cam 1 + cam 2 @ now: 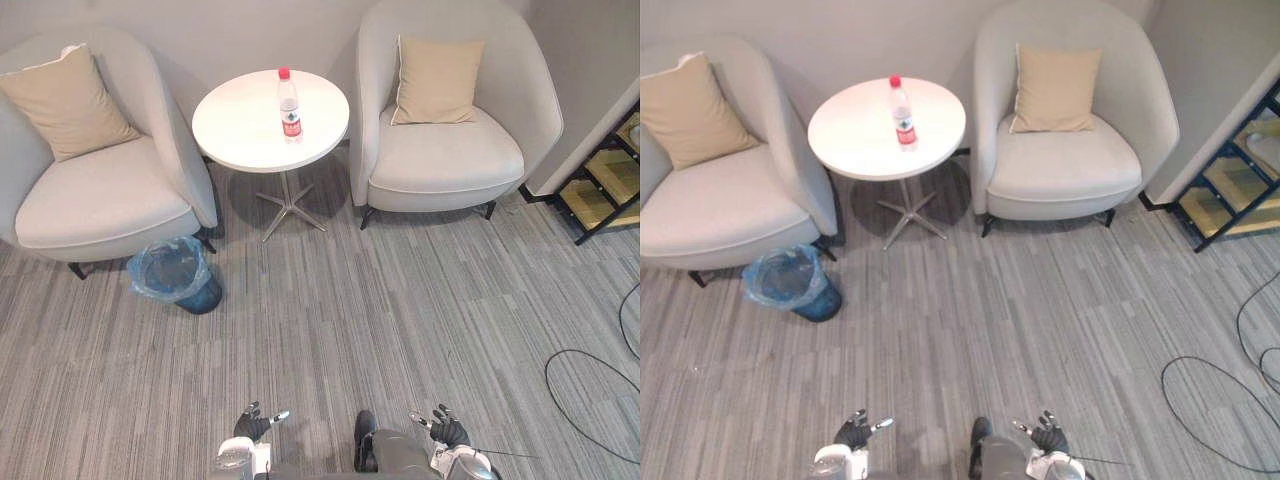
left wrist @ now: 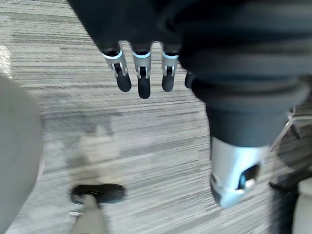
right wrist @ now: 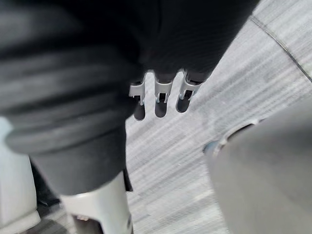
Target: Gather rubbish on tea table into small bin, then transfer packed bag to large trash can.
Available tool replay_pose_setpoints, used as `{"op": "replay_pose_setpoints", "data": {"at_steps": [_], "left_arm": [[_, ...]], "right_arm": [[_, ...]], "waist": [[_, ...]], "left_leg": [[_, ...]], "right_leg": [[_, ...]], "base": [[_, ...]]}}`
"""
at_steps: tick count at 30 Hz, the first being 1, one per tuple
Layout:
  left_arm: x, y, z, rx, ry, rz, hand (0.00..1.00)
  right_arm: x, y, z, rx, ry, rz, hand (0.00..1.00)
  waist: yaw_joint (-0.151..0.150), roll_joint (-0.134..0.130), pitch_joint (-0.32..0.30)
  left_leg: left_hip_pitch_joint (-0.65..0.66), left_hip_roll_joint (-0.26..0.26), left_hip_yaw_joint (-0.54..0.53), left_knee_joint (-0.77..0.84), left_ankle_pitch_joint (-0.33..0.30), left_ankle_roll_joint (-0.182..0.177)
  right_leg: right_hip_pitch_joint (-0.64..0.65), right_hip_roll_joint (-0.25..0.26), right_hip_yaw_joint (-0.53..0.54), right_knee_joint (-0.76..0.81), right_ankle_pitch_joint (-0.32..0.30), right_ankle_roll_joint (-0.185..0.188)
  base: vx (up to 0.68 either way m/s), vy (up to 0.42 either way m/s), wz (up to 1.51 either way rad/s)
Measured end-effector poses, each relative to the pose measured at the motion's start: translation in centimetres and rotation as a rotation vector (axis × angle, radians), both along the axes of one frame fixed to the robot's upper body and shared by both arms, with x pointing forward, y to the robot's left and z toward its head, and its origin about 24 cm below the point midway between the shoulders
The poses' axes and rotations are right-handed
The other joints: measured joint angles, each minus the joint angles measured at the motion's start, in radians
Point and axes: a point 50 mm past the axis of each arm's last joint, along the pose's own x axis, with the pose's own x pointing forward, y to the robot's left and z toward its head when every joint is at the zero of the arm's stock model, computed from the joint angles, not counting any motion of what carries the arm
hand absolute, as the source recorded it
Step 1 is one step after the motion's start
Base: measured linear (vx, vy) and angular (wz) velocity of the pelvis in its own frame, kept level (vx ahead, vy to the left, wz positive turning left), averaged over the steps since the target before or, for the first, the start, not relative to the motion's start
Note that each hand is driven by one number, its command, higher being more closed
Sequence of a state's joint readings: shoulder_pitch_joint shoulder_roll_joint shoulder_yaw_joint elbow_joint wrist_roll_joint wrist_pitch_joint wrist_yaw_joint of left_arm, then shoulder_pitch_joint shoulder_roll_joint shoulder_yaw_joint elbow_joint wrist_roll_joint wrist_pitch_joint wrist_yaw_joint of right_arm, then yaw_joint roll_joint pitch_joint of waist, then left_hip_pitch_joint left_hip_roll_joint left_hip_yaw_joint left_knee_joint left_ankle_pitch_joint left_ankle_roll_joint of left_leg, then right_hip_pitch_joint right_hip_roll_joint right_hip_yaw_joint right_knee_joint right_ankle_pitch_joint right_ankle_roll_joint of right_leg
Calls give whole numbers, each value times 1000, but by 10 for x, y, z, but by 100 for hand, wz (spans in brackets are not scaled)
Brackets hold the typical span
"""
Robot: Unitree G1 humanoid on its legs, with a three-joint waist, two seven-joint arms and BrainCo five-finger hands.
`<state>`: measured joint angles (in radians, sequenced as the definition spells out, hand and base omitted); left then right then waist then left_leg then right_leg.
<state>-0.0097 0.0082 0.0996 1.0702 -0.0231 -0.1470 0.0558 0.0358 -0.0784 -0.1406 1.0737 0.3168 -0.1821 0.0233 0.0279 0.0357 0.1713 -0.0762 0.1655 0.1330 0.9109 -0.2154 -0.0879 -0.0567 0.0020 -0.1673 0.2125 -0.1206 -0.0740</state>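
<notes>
Left eye view: bottle (image 1: 289,104) upright on round table (image 1: 235,125); left hand (image 1: 255,424), right hand (image 1: 447,430) loose-fingered, empty; step closer, grasp mid-body.

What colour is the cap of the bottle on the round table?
Red cap; clearest in the left eye view.

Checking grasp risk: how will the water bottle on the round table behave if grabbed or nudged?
Tall, narrow and upright, the water bottle probably tips if nudged. Its round body would likely roll once down. Fill unclear, so weight uncertain.
</notes>
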Motion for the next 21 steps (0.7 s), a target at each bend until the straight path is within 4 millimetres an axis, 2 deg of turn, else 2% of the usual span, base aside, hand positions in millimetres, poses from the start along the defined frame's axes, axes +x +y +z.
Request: {"op": "replay_pose_setpoints", "data": {"at_steps": [1, 2, 3, 4, 5, 6, 7, 9, 10, 12, 13, 14, 15, 16, 17, 18, 20, 21], "left_arm": [[4, 0, 2, 3, -22, -2, 0], [8, -2, 4, 0, -42, -13, 0], [9, -3, 5, -2, -48, -16, 0], [12, -6, 6, -4, -60, -27, 0], [12, -8, 6, -4, -59, -47, 0], [12, -9, 6, -4, -58, -54, 0], [12, -9, 6, 1, -56, -65, 0], [9, -6, 4, 11, -36, -76, 0], [10, -5, 5, 18, -37, -85, 0], [9, -4, 4, 20, -30, -86, 0], [7, -5, 2, 16, -19, -95, 0], [5, -4, 1, 19, -4, -118, 0], [3, -3, 0, 22, 4, -131, 0], [1, -2, -1, 31, 20, -152, 0], [-2, -1, -2, 34, 36, -159, 0], [-4, 0, -3, 37, 46, -160, 0], [-5, 0, -4, 37, 54, -159, 0], [-5, 0, -4, 36, 56, -158, 0]], "right_arm": [[-2, 2, -1, 5, 5, -4, 0], [-1, 4, -1, 10, 5, -8, 0], [-1, 4, -1, 10, 3, -9, 0], [5, 6, 1, 14, -10, -5, 0], [6, 7, 0, 17, -10, -4, 0], [5, 6, 0, 15, -7, -4, 0], [4, 8, -1, 18, 0, 1, 0], [5, 15, -1, 33, 1, 8, 0], [3, 16, -3, 38, 9, 9, 0], [1, 16, -3, 36, 18, 8, 0], [-2, 16, -5, 35, 33, 15, 0], [-2, 16, -5, 25, 33, 32, 0], [-2, 16, -5, 25, 33, 33, 0], [-2, 16, -5, 26, 32, 30, 0], [-3, 15, -5, 25, 36, 25, 0], [-3, 14, -5, 24, 36, 26, 0], [-1, 14, -4, 26, 29, 29, 0], [1, 13, -3, 23, 20, 30, 0]], "waist": [[9, -18, 1], [20, -21, -1], [23, -22, -2], [27, -20, -3], [31, -13, -7], [32, -9, -10], [40, -13, -15], [33, -35, -32], [32, -50, -35], [35, -51, -36], [36, -51, -38], [29, -58, -42], [30, -60, -41], [26, -61, -40], [23, -64, -43], [20, -63, -43], [16, -62, -43], [5, -55, -40]], "left_leg": [[-54, 2, 47, -21, -40, 21], [-103, -15, 82, -127, -57, 28], [-118, -24, 86, -179, -57, 28], [-150, -52, 85, -349, -46, 33], [-153, -85, 59, -576, 21, 23], [-152, -95, 45, -654, 63, 22], [-125, -120, 27, -704, 195, 48], [-117, -155, 34, -704, 180, 76], [-110, -166, 59, -692, 158, 92], [-67, -174, 66, -692, 123, 103], [-7, -178, 73, -713, 92, 108], [49, -186, 72, -735, 73, 112], [69, -190, 71, -741, 65, 116], [109, -198, 65, -755, 53, 117], [177, -200, 54, -784, 41, 122], [221, -195, 45, -814, 39, 124], [252, -187, 28, -837, 39, 124], [262, -171, 9, -842, 34, 121]], "right_leg": [[62, -8, 5, -46, -2, 1], [97, -19, 12, -86, -2, 7], [105, -22, 15, -99, -4, 10], [130, -29, 21, -125, -10, 25], [156, -35, 24, -150, -20, 43], [169, -34, 25, -159, -28, 54], [195, -43, 49, -167, -49, 82], [203, -78, 59, -156, -72, 110], [194, -98, 74, -123, -76, 120], [171, -109, 97, -5, -85, 134], [110, -113, 128, 205, -99, 172], [32, -129, 146, 420, -72, 242], [5, -134, 148, 494, -66, 257], [-36, -151, 142, 611, -75, 246], [-72, -173, 94, 694, -107, 208], [-100, -185, 49, 691, -136, 174], [-141, -187, 17, 648, -159, 163], [-169, -175, 3, 565, -169, 151]], "base": [[375, -75, -13], [303, -52, -15], [267, 3, -17], [303, 65, -8], [303, 65, -6], [443, 158, -21], [334, 138, -17], [486, 161, -6], [516, 159, -8], [383, 152, -14], [343, 158, -15], [339, 139, -11], [275, 87, 5], [364, 49, 15], [428, 29, 25], [404, 11, 23], [248, -39, 34], [396, -148, 54]]}}
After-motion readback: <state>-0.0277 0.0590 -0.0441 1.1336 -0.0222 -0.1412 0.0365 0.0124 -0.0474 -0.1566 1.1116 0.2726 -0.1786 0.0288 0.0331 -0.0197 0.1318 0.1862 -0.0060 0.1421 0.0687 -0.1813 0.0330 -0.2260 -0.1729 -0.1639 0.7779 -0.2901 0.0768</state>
